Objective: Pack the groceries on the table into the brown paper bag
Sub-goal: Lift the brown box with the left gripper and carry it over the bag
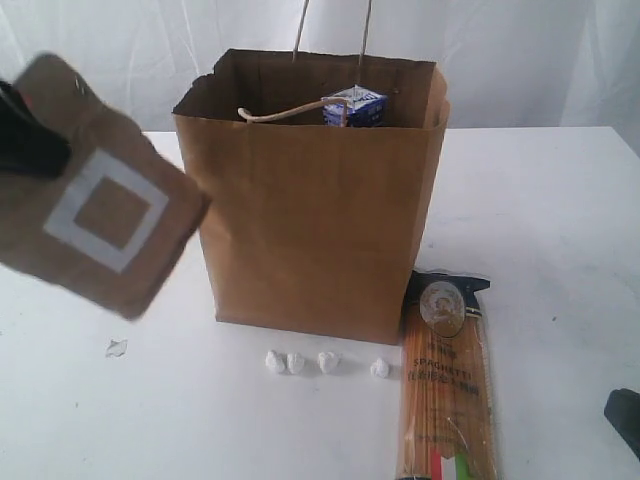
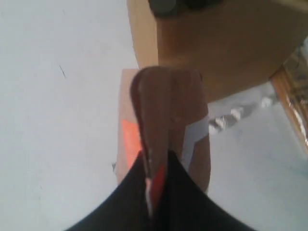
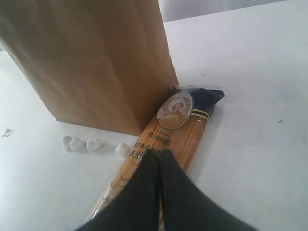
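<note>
The left gripper [image 2: 156,166] is pinching the brown-orange foil pouch [image 1: 100,215] by one edge, probably light, floppy and slick; the right gripper [image 3: 158,161] is hanging closed, empty

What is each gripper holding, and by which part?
Left gripper pinches the brown-orange foil pouch by one edge, in the air. Right gripper is shut, holding nothing.

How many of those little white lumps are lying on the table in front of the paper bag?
4 white lumps in a row before the brown paper bag: the first, second and third close together, the fourth apart, nearer the spaghetti packet. Others may hide behind the bag.
</note>
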You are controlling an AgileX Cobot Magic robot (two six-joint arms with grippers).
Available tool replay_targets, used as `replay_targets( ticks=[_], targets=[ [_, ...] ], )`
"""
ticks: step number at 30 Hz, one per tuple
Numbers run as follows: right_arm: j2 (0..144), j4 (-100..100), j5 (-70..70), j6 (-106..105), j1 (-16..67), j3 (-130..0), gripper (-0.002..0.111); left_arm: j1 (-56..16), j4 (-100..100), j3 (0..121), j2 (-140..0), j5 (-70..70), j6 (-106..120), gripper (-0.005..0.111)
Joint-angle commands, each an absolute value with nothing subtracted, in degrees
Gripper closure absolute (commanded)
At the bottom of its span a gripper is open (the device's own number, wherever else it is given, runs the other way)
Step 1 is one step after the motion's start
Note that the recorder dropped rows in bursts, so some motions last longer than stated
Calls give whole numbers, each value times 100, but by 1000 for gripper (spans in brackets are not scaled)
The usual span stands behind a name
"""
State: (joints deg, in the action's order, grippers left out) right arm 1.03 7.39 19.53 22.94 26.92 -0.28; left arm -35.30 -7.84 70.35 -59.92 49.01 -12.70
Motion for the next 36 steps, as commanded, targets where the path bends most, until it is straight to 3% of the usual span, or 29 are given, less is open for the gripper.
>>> replay_targets(
  ticks=[1,12,36],
  targets=[
    [76,748,1917,2281,2685,0,108,-3537,-896,7964,-5888,4806,-947,106],
    [76,748,1917,2281,2685,0,108,-3537,-1049,9397,-6172,4976,-682,106],
    [76,748,1917,2281,2685,0,108,-3549,0,10478,-8134,3753,182,106]
  ],
)
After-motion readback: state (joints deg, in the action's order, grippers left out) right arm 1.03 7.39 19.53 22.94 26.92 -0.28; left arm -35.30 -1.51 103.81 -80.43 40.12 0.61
